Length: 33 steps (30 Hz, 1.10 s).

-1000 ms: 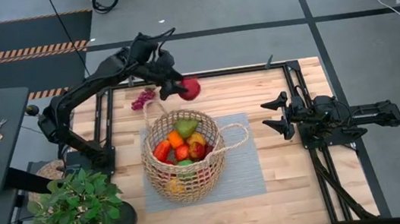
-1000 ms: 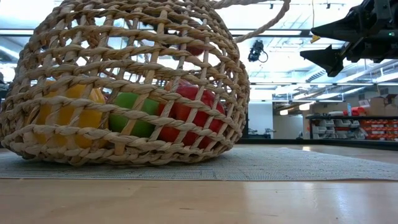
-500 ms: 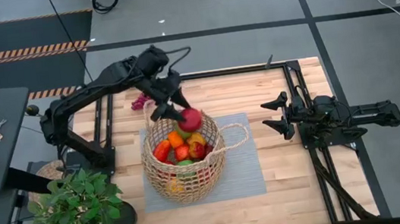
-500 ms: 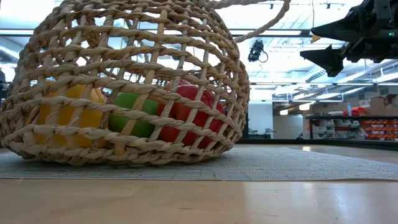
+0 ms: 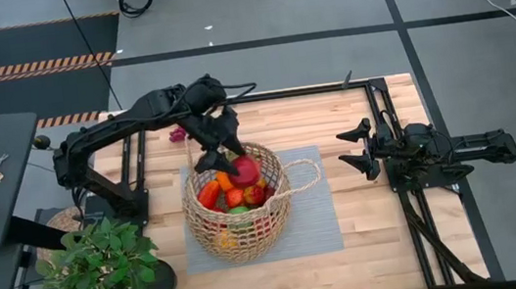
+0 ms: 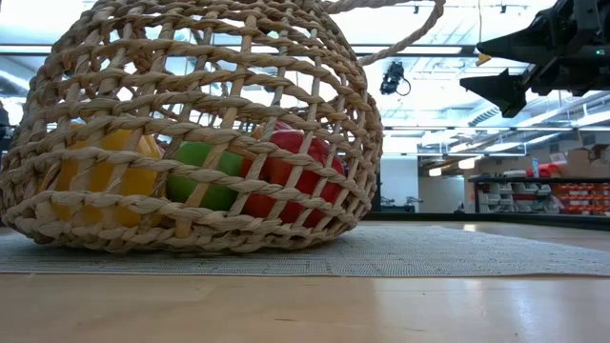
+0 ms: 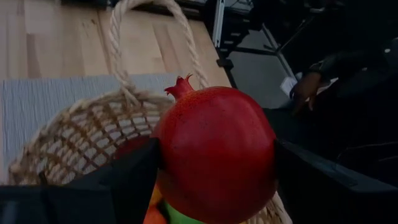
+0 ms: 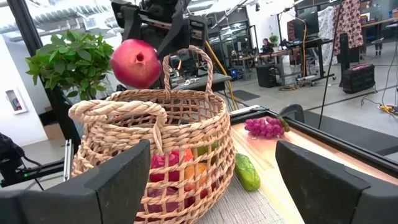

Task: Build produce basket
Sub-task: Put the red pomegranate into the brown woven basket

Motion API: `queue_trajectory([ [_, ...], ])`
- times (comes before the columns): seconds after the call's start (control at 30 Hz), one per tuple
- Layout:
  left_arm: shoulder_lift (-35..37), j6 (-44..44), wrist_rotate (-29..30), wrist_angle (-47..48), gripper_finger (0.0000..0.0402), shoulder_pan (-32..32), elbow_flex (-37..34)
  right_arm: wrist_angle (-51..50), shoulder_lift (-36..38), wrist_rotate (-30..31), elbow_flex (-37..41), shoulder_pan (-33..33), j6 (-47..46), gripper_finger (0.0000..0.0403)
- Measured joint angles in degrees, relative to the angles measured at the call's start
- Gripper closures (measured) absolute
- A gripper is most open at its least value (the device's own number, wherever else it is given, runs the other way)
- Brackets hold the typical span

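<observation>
i've got the left hand (image 5: 237,162) above the basket (image 5: 211,231), over the far side of its opening, and it's clamped on a red pomegranate (image 5: 245,171). in the left wrist view the pomegranate (image 7: 214,152) sits squeezed between the two dark fingers (image 7: 121,180), crown pointing up, with the basket (image 7: 74,134) rim and one loop handle (image 7: 146,37) beyond it. from the right wrist view the pomegranate (image 8: 135,63) hangs clear above the basket (image 8: 186,124) rim, not touching the weave.

the basket stands on a grey mat (image 5: 307,219) in the middle of the tabletop (image 5: 370,249). inside it i can see a heap of produce (image 5: 229,192): orange, red, yellow and green pieces. the low view shows a yellow piece (image 6: 100,176), a green one (image 6: 205,176) and a red one (image 6: 286,171) pressed against the basket wall.

outside the basket, on its far side, a purple grape bunch (image 8: 264,127) lies on the bare wood, and a green cucumber (image 8: 247,171) lies close to the basket at the mat's edge.

the right hand (image 5: 345,149) waits well to the right of the basket, off the mat, fingers spread wide and holding nothing. a leafy potted plant (image 5: 96,273) stands to the basket's left, at the near corner.
</observation>
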State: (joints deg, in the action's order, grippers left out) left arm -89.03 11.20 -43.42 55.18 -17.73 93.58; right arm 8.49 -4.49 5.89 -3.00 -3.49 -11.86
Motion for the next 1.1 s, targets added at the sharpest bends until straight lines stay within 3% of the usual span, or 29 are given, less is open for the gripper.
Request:
queue_trajectory([
  [0.33,-0.02,9.73,3.07,5.75,0.0102,0.0,0.0,0.01,0.01,0.0,0.02,0.0,-0.01,0.0054],
  [0.6,-0.02,30.78,8.94,5.83,0.0101,-0.03,0.0,0.01,0.0,0.0,0.02,0.0,-0.01,0.0054],
  [0.83,-0.02,49.66,9.76,1.97,0.01,0.01,0.0,0.0,0.02,0.0,0.02,0.0,-0.02,0.0054],
  [0.93,-0.04,48.04,10.63,-2.07,0.01,0.0,0.0,0.0,0.01,0.0,0.01,0.0,0.0,0.0054],
  [1.03,-0.04,37.4,9.99,-7.39,0.01,-0.02,0.0,0.01,0.01,0.0,0.02,0.0,-0.01,0.0054],
  [1.1,-0.05,30.85,6.05,-10.68,0.01,-0.13,0.0,0.02,0.01,0.0,0.02,0.0,-0.01,0.0054],
])
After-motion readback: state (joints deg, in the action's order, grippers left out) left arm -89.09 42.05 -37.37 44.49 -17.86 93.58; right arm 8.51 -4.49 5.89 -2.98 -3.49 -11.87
